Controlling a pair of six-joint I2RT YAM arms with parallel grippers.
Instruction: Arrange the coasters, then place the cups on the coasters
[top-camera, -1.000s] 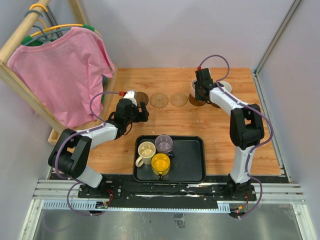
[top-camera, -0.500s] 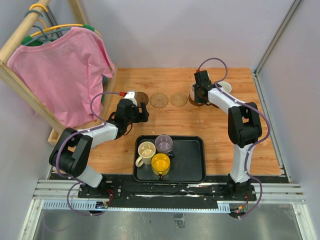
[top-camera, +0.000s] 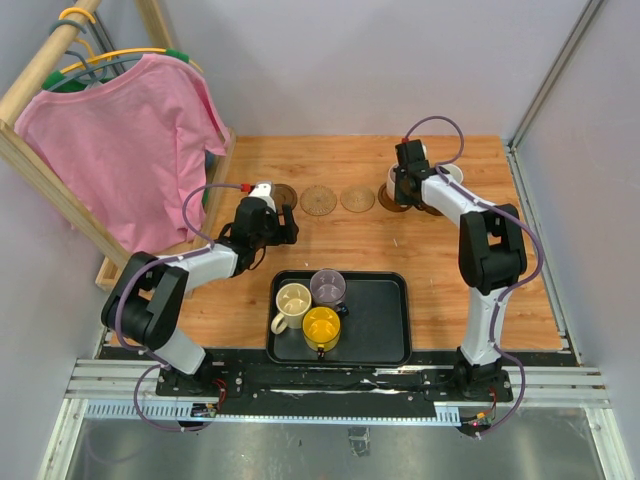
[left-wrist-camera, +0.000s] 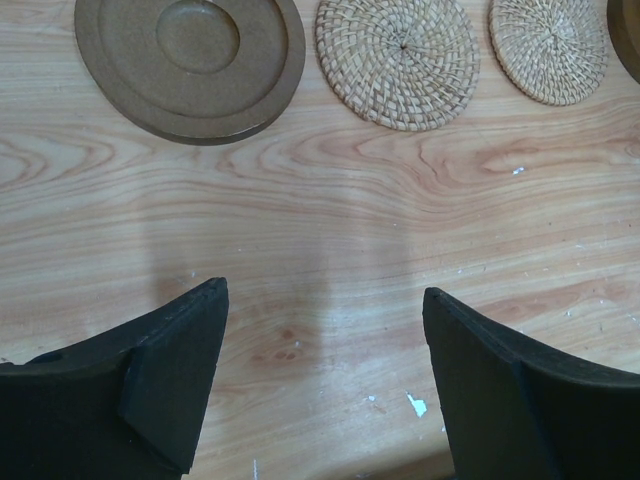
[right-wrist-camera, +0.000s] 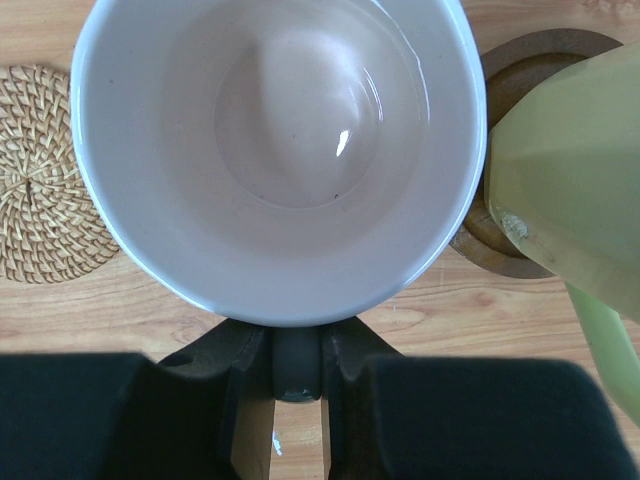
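My right gripper (right-wrist-camera: 297, 350) is shut on the handle of the pale pink cup (right-wrist-camera: 278, 140), which hangs or sits over a dark brown coaster (top-camera: 391, 204); I cannot tell if it touches. Beside it, a pale yellow-green cup (right-wrist-camera: 570, 180) stands on another dark brown coaster (right-wrist-camera: 498, 235). Two tan coasters (left-wrist-camera: 397, 60) (left-wrist-camera: 548, 45) and a dark brown coaster (left-wrist-camera: 190, 60) continue the row to the left. My left gripper (left-wrist-camera: 322, 300) stands open over bare wood just in front of them. Cream (top-camera: 293, 300), grey-purple (top-camera: 327, 286) and yellow (top-camera: 322, 326) cups stand on the tray.
The black tray (top-camera: 385, 325) lies at the near middle between the arm bases. A wooden rack with a pink shirt (top-camera: 130, 140) stands along the left side. A metal frame post (top-camera: 545, 90) borders the table at the right.
My right gripper and the pink cup have shifted slightly to the right, closer to the yellow-green cup. The left arm has stayed where it was.
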